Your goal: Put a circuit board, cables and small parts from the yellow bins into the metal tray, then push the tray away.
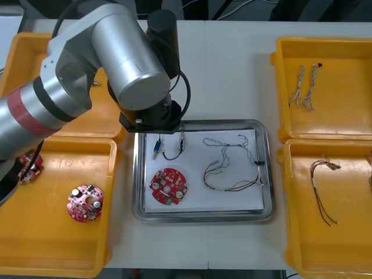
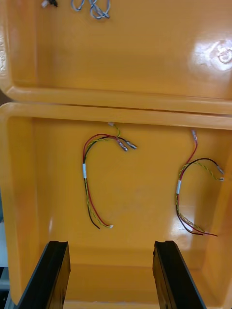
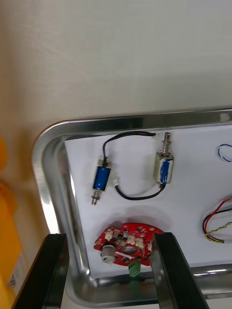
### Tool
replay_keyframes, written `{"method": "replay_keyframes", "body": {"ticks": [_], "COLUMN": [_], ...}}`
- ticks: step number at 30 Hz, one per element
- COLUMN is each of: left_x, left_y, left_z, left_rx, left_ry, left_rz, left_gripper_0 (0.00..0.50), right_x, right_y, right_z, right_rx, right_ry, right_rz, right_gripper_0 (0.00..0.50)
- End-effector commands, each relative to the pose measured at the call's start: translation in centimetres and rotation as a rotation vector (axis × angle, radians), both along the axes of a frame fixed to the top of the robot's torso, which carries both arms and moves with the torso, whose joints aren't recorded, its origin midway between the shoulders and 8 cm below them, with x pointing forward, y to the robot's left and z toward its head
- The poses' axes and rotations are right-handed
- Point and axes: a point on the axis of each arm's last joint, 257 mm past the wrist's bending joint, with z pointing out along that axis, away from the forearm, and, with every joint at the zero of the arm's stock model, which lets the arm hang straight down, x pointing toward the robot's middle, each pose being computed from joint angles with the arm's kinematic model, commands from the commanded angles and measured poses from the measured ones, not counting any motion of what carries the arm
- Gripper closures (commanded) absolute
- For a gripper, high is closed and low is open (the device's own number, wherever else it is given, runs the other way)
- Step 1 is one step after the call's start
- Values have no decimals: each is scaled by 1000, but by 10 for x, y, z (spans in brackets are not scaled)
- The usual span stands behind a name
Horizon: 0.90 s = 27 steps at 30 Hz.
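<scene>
While our left gripper (image 3: 110,237) stands open and empty, the round red circuit board (image 3: 126,243) shows between its jaws, lying in the shiny metal tray (image 3: 47,193); our right gripper (image 2: 111,244), also open, overhangs a yellow bin (image 2: 137,207).

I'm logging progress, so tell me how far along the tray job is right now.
Done, by the look of it: the metal tray holds a red circuit board, two small metal parts and cables. In hand: nothing. The left tool hangs open over the tray's corner, and the right tool is open above a right-hand yellow bin. Left: pushing the tray away, since it sits between the yellow bins.
</scene>
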Motion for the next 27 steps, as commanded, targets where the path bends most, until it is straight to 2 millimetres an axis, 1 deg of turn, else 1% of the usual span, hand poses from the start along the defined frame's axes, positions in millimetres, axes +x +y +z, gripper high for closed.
{"method": "replay_keyframes", "body": {"ticks": [1, 3, 5, 6, 8, 9, 11, 13, 14, 15, 17, 18, 20, 21, 27], "left_x": [1, -1, -4, -5, -9, -9, -8, -8, -8, -7, -8, -8, -9, -10, -15], "left_y": [30, 39, 55, 59, 79, 81, 92, 97, 105, 108, 119, 122, 134, 136, 165], "left_z": [33, 35, 35, 36, 37, 38, 43, 46, 48, 50, 51, 52, 53, 53, 54], "left_rx": [-37, -41, -33, -27, 16, 15, 3, -5, -10, -10, -11, -13, -17, -19, -15], "left_ry": [-37, -43, -42, -42, -26, -27, -34, -40, -45, -49, -46, -48, -54, -55, -66], "left_rz": [55, 60, 74, 73, 66, 63, 63, 65, 62, 63, 58, 61, 66, 72, 80], "left_gripper_0": [0, 0, 0, 0, 0, 0, 0, 0, 0, 0, 0, 0, 0, 0, 0], "right_x": [-4, -4, -3, -4, -3, -3, -3, -3, -1, -1, 1, 1, 3, 4, 4], "right_y": [24, 33, 48, 52, 65, 68, 81, 87, 99, 103, 118, 122, 136, 139, 175], "right_z": [0, 1, 3, 2, 3, 4, 3, 2, 3, 3, 4, 4, 5, 4, -4], "right_rx": [-68, -75, -90, -91, -101, -101, -109, -113, -124, -129, -148, -154, -170, -176, -216], "right_ry": [10, 9, 1, 4, 1, 0, 6, 10, 9, 9, 11, 9, 2, 2, -2], "right_rz": [162, 199, 254, 268, 316, 326, 371, 395, 436, 452, 507, 521, 571, 582, 712], "right_gripper_0": [0, 0, 0, 0, 0, 0, 0, 0, 0, 0, 0, 0, 0, 0, 0]}}
